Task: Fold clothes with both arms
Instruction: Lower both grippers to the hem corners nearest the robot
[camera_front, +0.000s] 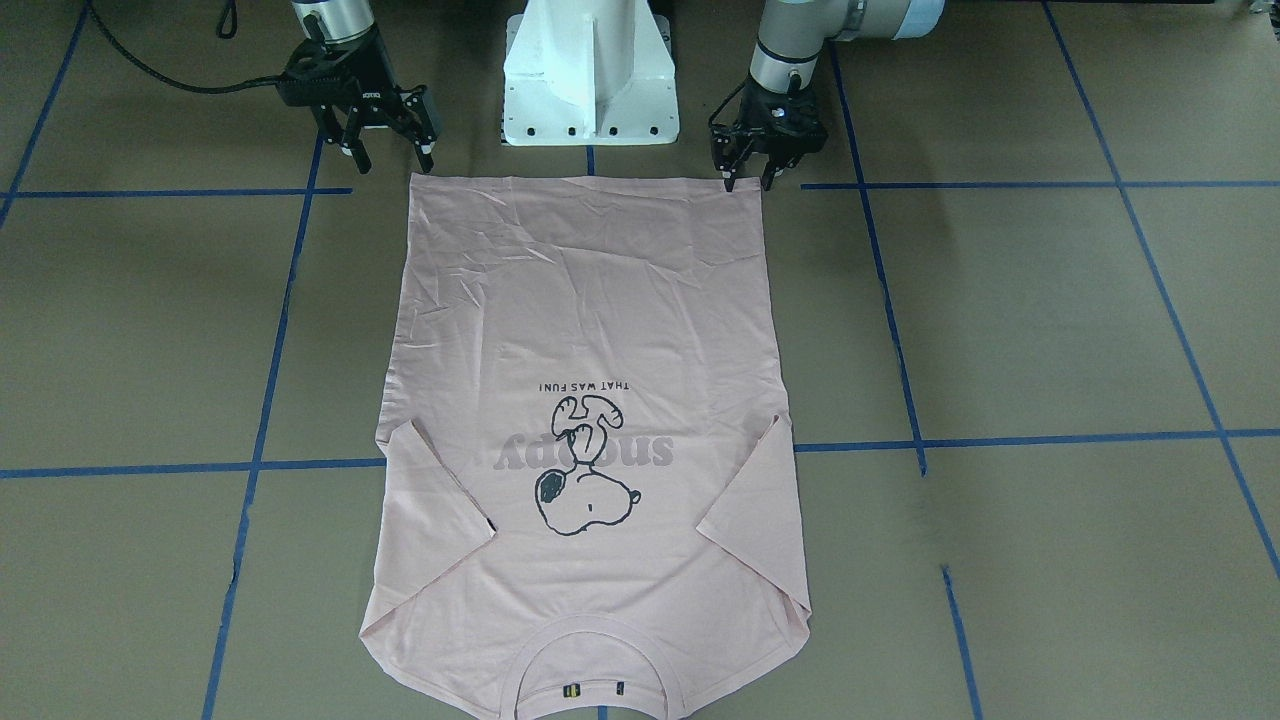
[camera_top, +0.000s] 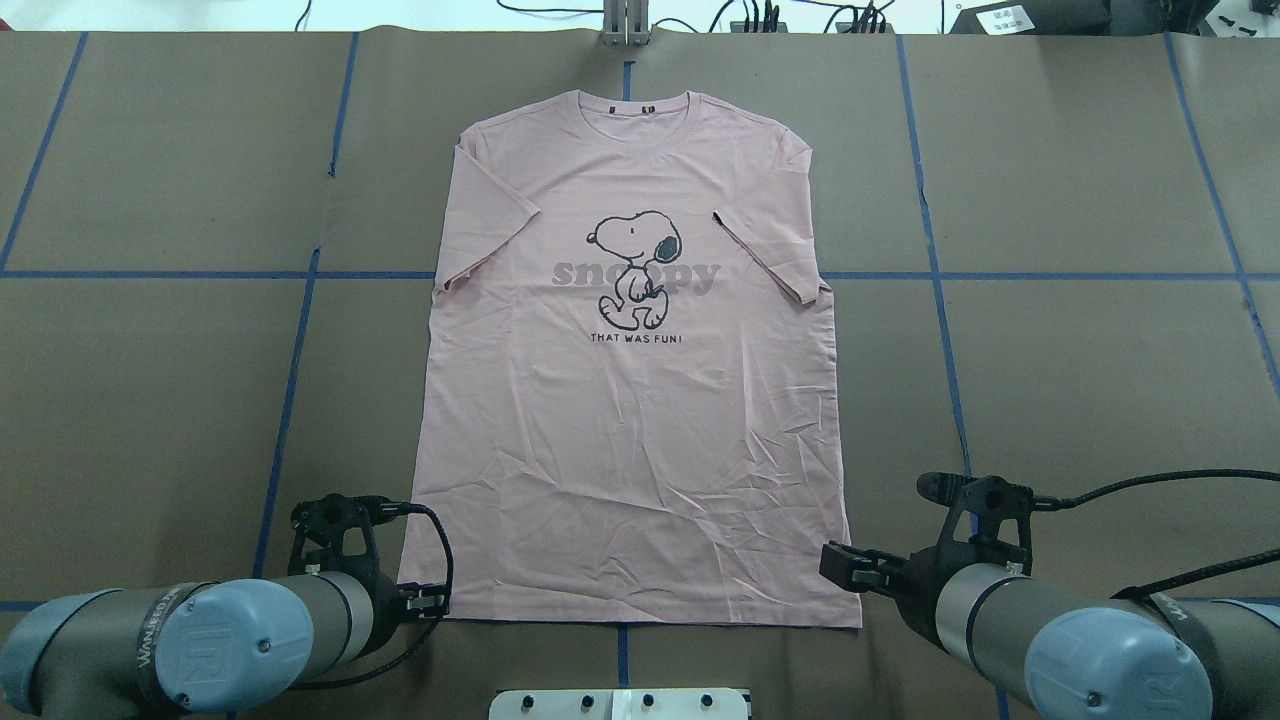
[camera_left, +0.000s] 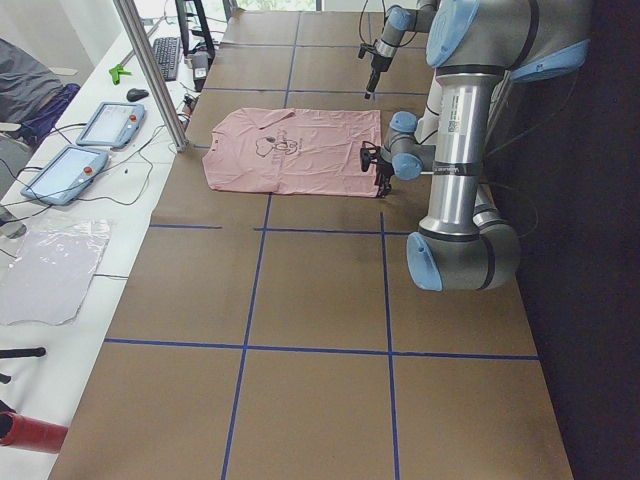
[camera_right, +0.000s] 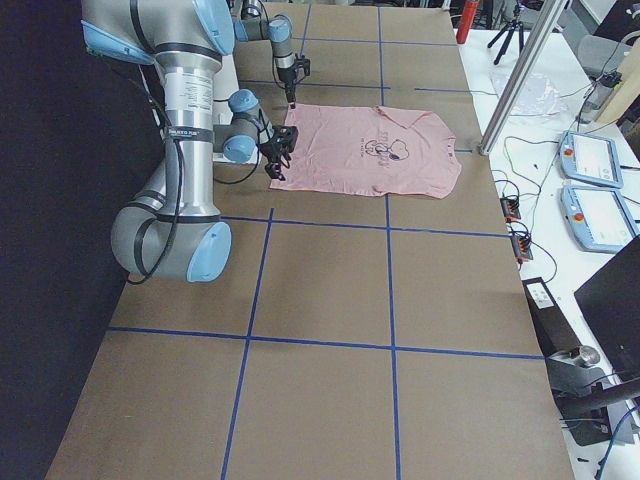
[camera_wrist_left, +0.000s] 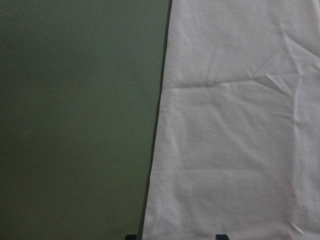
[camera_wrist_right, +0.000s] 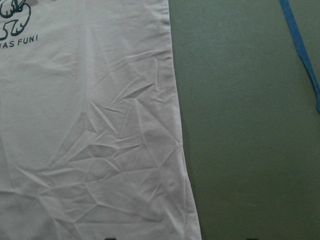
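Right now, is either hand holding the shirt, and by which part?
Nothing held: left hand and right hand are open at the T-shirt hem corners.

In the front-facing view, the bottom edge is cutting off the collar (camera_front: 600, 630) of the T-shirt (camera_front: 590, 300), lower middle.

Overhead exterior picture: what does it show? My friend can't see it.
A pale pink Snoopy T-shirt lies flat, print up, on a brown table with blue tape lines, collar farthest away. The left arm and right arm show at the bottom, one by each hem corner.
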